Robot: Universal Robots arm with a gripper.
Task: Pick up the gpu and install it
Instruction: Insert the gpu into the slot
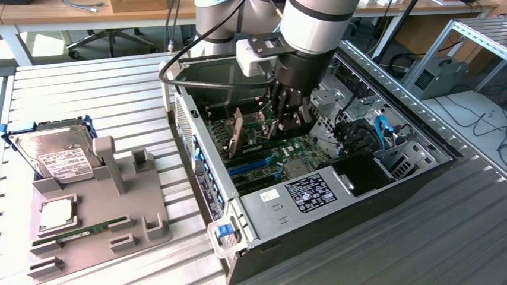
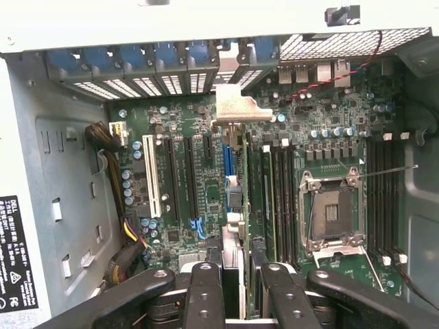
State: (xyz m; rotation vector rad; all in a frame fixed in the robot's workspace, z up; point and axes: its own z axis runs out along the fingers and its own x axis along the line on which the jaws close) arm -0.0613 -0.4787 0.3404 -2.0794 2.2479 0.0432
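My gripper [image 1: 285, 127] reaches down into the open computer case [image 1: 262, 205], shut on the gpu [image 1: 247, 133]. The gpu stands on edge above the motherboard [image 1: 297, 151], its metal end bracket toward the case's rear slot wall. In the wrist view the gpu [image 2: 236, 185] appears edge-on as a thin strip. Its silver bracket [image 2: 234, 106] lies near the blue slot latches, and its near end sits between the black fingers [image 2: 206, 288] of the gripper [image 2: 239, 274]. It lines up over a blue expansion slot [image 2: 226, 161]; I cannot tell whether it is seated.
Left of the case in the exterior view stands a grey fixture [image 1: 130, 222] with a hard drive [image 1: 56, 154], a silver chip [image 1: 57, 214] and a green memory stick [image 1: 87, 230]. Case walls, a drive cage [image 1: 400, 157] and cables surround the gripper. The CPU socket [image 2: 333, 209] sits beside the slots.
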